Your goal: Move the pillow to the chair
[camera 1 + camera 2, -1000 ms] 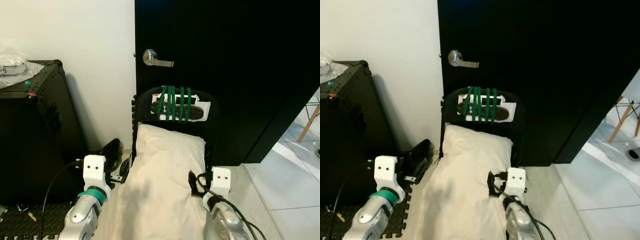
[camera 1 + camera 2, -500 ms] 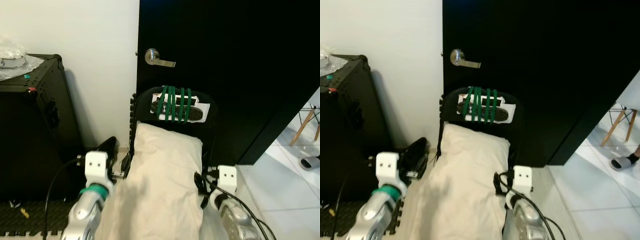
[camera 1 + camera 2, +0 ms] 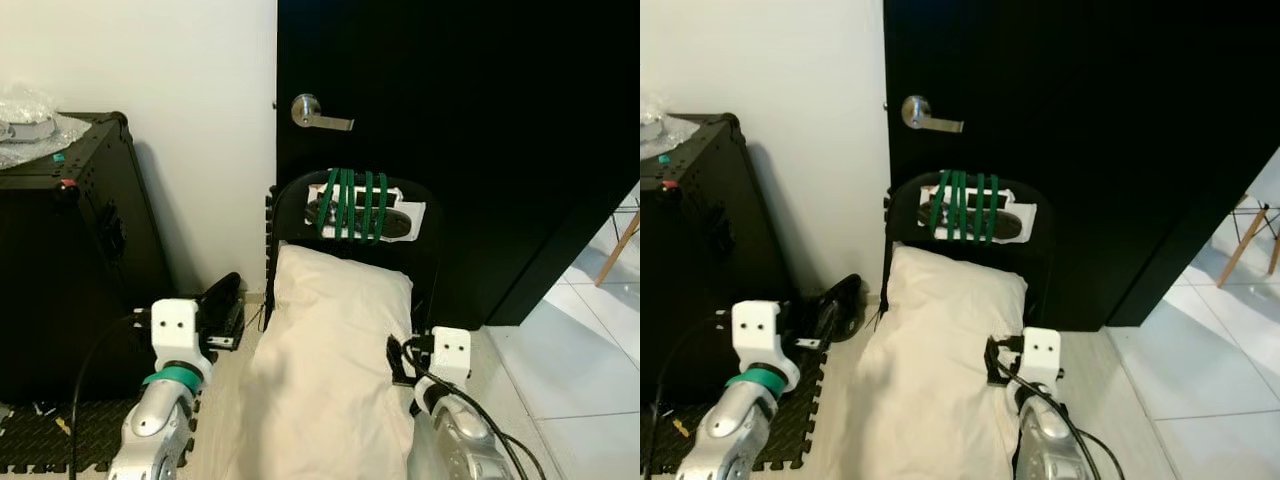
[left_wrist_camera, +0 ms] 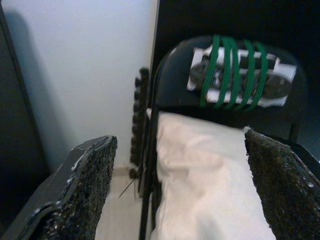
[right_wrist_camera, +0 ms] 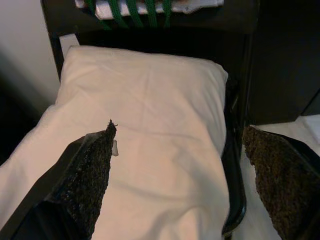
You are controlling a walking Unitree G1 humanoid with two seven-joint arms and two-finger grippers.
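Materials & finish at the chair

Pillow (image 3: 335,370): cream cloth, matt, soft creases. Chair (image 3: 290,200): black frame w/ slight sheen; 5 green cord-like bands (image 3: 355,205) over a white paper-like sheet on backrest. Door (image 3: 450,120): matt black; lever handle (image 3: 315,110) brushed metal. Left gripper (image 4: 182,192) & right gripper (image 5: 180,180): rough, gritty black finger pads (image 4: 90,190). White plastic wrist housings, silver metal arms. Glossy pale floor tiles (image 3: 580,380).

You are facing a black door (image 3: 460,120) with a silver lever handle (image 3: 318,111). Left of the door runs a plain white wall (image 3: 170,90), and further left against it stands a black case (image 3: 70,250) with crinkled plastic (image 3: 25,112) on top. Black foam matting (image 3: 60,440) lies below the case. Right of the door, pale floor tiles (image 3: 575,370) catch daylight.
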